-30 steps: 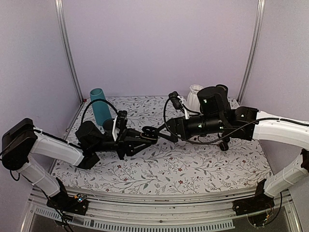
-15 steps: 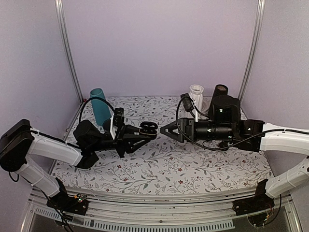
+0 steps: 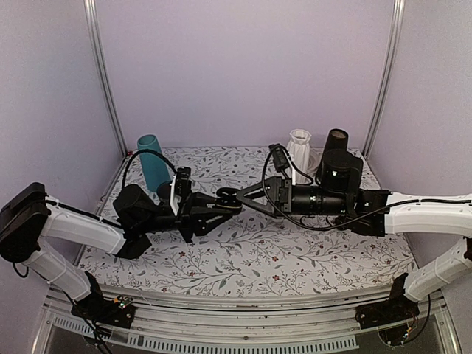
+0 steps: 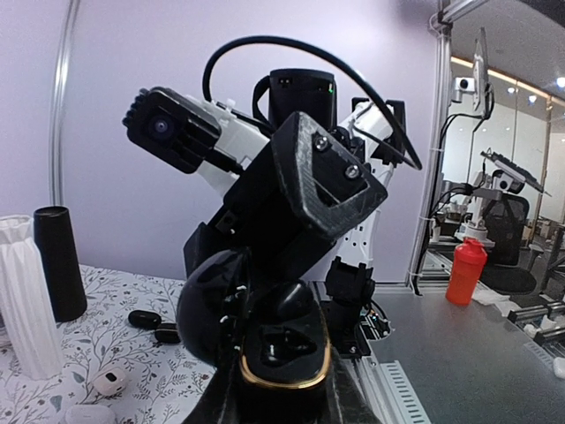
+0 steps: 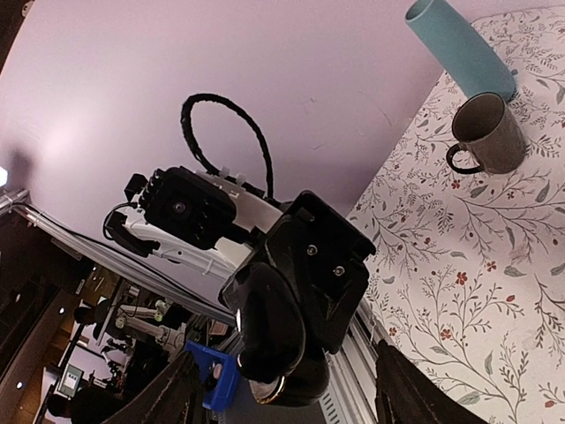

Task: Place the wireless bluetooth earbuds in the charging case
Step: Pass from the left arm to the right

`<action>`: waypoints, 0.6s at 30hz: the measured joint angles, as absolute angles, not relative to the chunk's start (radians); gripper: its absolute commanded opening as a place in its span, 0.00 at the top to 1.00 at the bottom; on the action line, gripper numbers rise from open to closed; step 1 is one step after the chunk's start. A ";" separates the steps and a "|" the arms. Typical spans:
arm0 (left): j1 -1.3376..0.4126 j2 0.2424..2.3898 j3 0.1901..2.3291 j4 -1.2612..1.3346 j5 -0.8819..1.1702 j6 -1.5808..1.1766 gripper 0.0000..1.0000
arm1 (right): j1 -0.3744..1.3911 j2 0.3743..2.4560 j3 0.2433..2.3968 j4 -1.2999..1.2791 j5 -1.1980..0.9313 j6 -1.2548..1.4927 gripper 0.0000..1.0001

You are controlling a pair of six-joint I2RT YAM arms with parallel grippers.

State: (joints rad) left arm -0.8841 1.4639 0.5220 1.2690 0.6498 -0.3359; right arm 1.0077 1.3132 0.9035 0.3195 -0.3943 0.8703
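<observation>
Left hand [image 3: 223, 199] clamped on the open case [image 4: 282, 353], held mid-air at centre; right hand [image 5: 290, 389] spread, empty, facing it; likely earbuds [image 4: 146, 318] lie on the far-right surface; insertion probably all left.

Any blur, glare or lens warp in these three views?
Top external: even light, sharp; black charging case barely separates from the left hand. Left wrist: case sharp, glint on its gold rim, post bowed by the lens. Right wrist: tilted; own fingers soft, mug crisp.
</observation>
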 measured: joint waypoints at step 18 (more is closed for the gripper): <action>-0.897 1.464 0.527 1.229 0.651 -0.326 1.00 | 1.008 1.348 0.895 0.392 -0.367 0.863 0.67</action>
State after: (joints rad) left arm -0.8967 1.4639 0.5270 1.2289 0.6506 -0.3256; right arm 1.0077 1.3476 0.8951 0.3923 -0.3672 0.8631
